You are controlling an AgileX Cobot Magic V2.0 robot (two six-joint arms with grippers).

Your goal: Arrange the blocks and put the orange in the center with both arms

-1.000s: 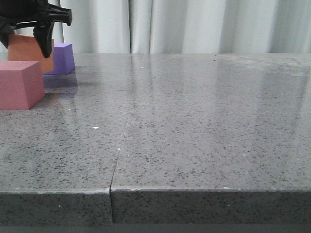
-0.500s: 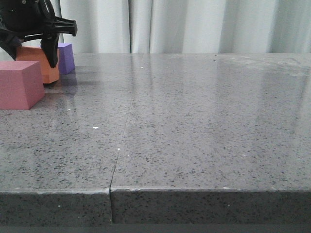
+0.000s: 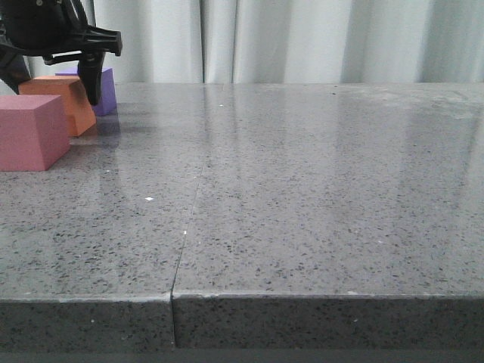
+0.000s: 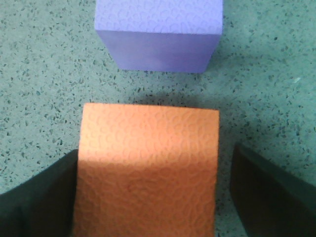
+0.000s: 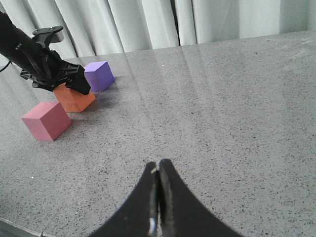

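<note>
The left hand point(image 3: 53, 72) was matte black all over, with a bulky dark body and thin prongs jutting from its sides like short horns. Its fingers point(image 4: 269, 190) were broad, flat black wedges with plain faces. The right hand point(image 5: 158, 197) was likewise black: two smooth curved fingers, claw-like, broad at the base and narrowing toward 12 o'clock in its wrist view.

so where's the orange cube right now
In the front view the orange cube sits at the far left of the table, between the pink cube in front and the purple cube behind, with the left gripper straddling it.
</note>
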